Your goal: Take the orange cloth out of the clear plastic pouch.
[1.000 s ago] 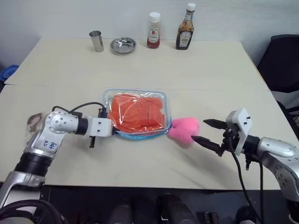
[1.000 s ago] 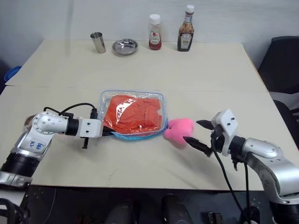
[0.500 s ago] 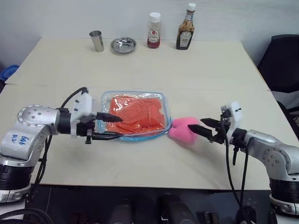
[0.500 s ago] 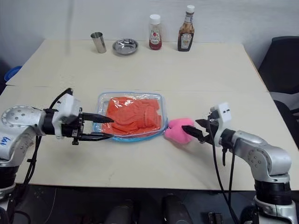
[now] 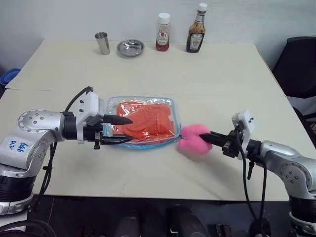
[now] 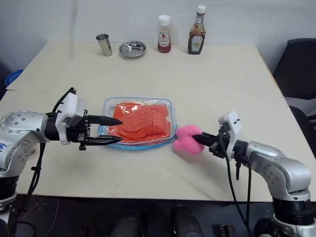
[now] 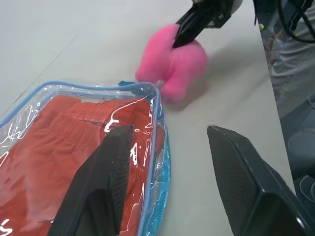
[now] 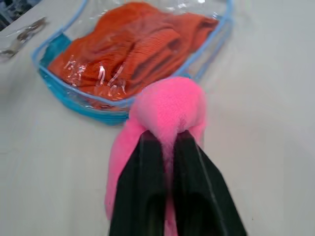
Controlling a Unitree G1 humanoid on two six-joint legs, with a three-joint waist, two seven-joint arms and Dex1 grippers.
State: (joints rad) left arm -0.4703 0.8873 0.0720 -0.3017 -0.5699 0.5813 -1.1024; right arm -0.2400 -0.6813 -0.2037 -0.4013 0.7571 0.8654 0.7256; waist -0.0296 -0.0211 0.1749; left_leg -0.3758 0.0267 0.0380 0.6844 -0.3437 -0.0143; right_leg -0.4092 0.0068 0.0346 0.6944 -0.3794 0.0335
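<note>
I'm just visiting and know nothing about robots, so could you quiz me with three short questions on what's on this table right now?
1. True or false: the orange cloth is already out of the pouch.
2. What has the right gripper shut on? A) the pink ball B) the cloth C) the steel cup
3. Fill in: the left gripper is ____, its fingers at the pouch's left end.

Key: 1 false, the cloth lies inside the pouch. 2 A. 3 open.
</note>
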